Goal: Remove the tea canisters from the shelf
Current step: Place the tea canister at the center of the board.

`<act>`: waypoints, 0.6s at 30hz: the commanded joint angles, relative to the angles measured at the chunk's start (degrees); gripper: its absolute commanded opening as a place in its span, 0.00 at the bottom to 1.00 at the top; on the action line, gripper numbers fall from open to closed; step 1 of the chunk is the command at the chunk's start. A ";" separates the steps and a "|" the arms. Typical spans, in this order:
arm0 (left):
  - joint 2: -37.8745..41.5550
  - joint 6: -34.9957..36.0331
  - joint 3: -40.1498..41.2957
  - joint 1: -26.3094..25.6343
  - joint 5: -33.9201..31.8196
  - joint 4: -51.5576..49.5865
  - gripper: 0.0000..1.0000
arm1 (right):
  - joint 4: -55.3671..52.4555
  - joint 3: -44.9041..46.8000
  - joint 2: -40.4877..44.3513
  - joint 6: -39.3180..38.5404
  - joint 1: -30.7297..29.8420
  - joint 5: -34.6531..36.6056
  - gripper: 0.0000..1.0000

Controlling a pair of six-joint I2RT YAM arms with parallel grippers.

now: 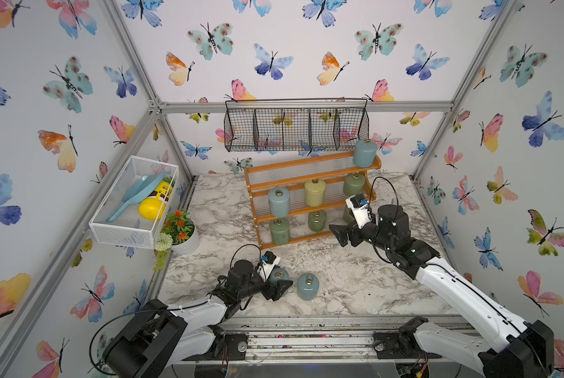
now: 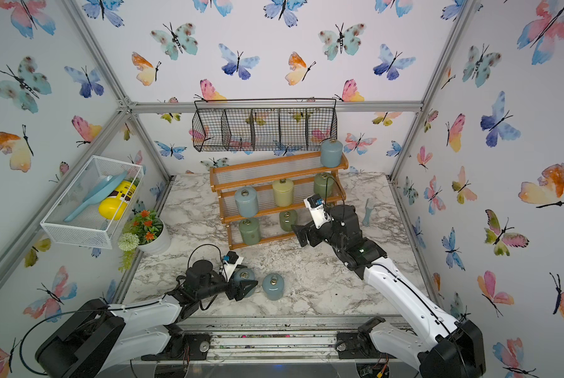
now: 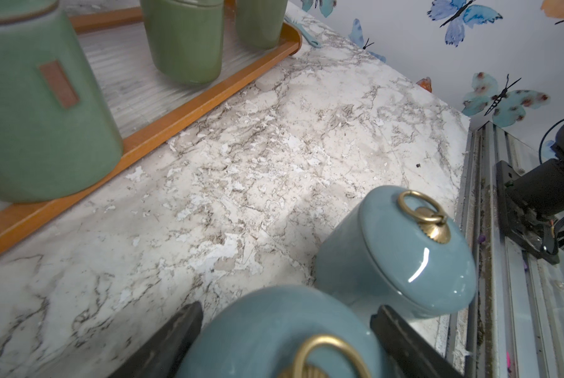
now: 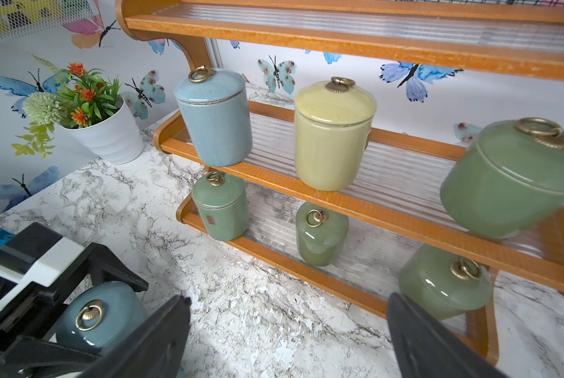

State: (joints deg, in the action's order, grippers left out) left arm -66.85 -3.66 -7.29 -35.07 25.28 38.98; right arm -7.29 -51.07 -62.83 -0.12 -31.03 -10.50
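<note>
From where I stand, one blue-grey canister [image 3: 274, 320] sits upright on the marble-look table [image 1: 339, 294], well out in front of the shelf [image 4: 339, 42]. The left end effector [image 1: 282, 289] straddles it, and I cannot tell whether it grips. A second blue-grey canister [image 1: 307, 287] stands just beside, seemingly parked clear of the shelf. The right end effector [image 4: 290, 343], spread wide and empty, faces the shelf's bottom tier of green canisters [image 4: 320, 235]. Seven canisters remain on the shelf. Butterfly-papered walls [image 1: 306, 49] enclose everything.

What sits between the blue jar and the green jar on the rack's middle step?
A pale yellow canister, upright, between the blue-grey canister and sage green canister; both top views show it.
</note>
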 commanded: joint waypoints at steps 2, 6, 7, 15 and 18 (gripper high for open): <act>-0.81 1.53 0.05 -0.80 -1.21 4.74 0.87 | -0.25 -0.26 0.32 -0.42 0.53 0.31 0.99; -1.99 1.82 -0.07 -1.05 -1.27 4.78 0.87 | -0.01 -0.08 0.20 -0.47 0.61 0.14 0.99; -2.20 1.82 -0.09 -1.13 -1.25 4.79 0.88 | -0.03 -0.09 0.15 -0.41 0.60 0.05 0.99; -2.61 1.90 -0.27 -2.80 -2.45 3.46 0.88 | -0.09 0.18 0.37 -0.59 0.68 0.22 0.99; -2.12 1.90 -0.62 -3.91 -3.04 2.08 0.88 | -0.18 0.18 0.37 -0.72 0.70 0.23 0.99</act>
State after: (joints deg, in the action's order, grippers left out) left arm -69.12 -2.52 -7.29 -37.78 23.31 42.33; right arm -7.27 -51.05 -62.83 -0.21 -30.68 -10.50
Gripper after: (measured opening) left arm 0.879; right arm 0.992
